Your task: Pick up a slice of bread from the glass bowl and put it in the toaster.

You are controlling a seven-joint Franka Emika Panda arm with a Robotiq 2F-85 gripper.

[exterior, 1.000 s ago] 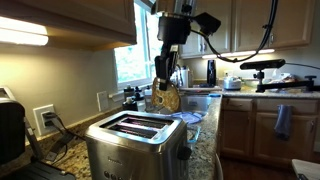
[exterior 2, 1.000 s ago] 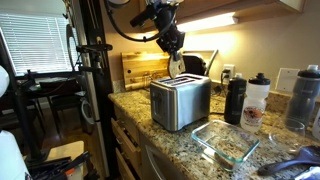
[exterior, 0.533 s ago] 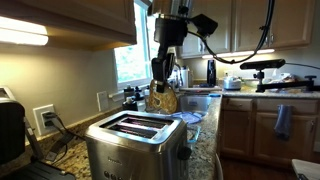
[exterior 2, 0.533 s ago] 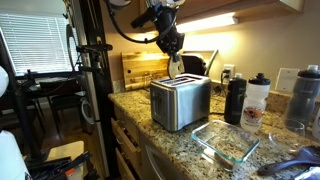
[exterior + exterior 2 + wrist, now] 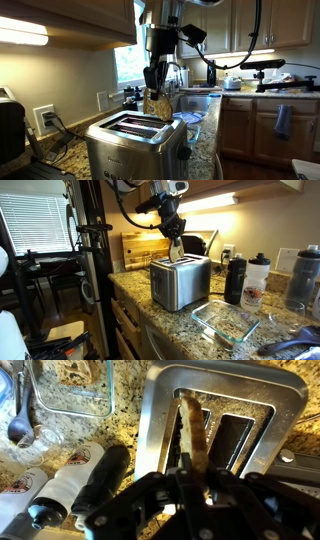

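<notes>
In an exterior view the jaws, clenched on the slice of bread (image 5: 157, 103), have moved sideways and lower than half a second ago. The slice now hangs just above the toaster (image 5: 135, 142), so insertion looks close.

In an exterior view the slice (image 5: 176, 252) hangs below the jaws, over the toaster (image 5: 180, 282). The glass bowl (image 5: 226, 321) sits well apart on the surface.

In the wrist view the slice (image 5: 194, 435) stands edge-on below the jaws, seemingly lined up with a slot whose rims leave little sideways room. Bottles (image 5: 95, 478) lie off to one side.
</notes>
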